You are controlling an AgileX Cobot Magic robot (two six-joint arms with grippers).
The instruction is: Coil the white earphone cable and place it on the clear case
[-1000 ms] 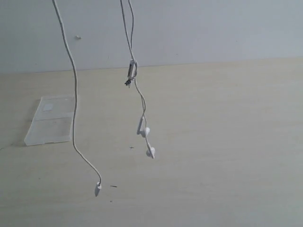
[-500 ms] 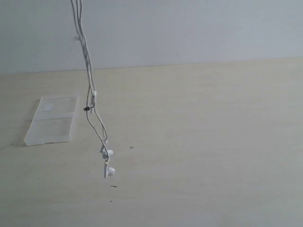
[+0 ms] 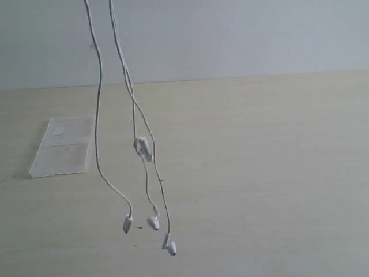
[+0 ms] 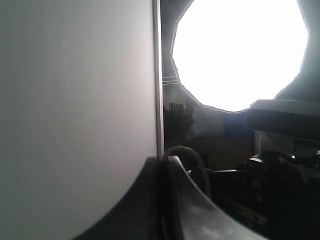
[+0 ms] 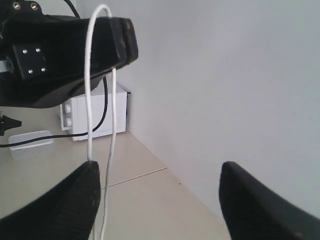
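Only the exterior view shows the whole lie of things. The white earphone cable (image 3: 99, 115) hangs in the air in two strands that enter from above the picture, clear of the pale worktop (image 3: 259, 173). One strand drops to the plug end (image 3: 127, 224). The other passes through the inline remote (image 3: 142, 148) and splits to two earbuds (image 3: 153, 223), the lower one (image 3: 171, 249) dangling just above the worktop. The clear case (image 3: 60, 147) lies flat and opened out on the worktop, to the left of the hanging strands and apart from them. Neither arm appears in this view.

The right wrist view supplies what is missing at the top. There the cable arches over the tip of the left gripper (image 5: 117, 37) and falls away in two white lines. Below, the right gripper (image 5: 160, 172) has its fingers (image 5: 65, 200) spread wide. The strands pass just beside one finger, and nothing is pinched between the two. A white box-shaped unit (image 5: 95, 115) with a black lead stands beyond, against the wall.

The left wrist view shows the left gripper's own fingers (image 4: 185, 210) pressed together with no gap, a blank white wall (image 4: 75, 100) and a glaring round light (image 4: 240, 50). The cable itself can be made out there as a thin loop over the fingertips.
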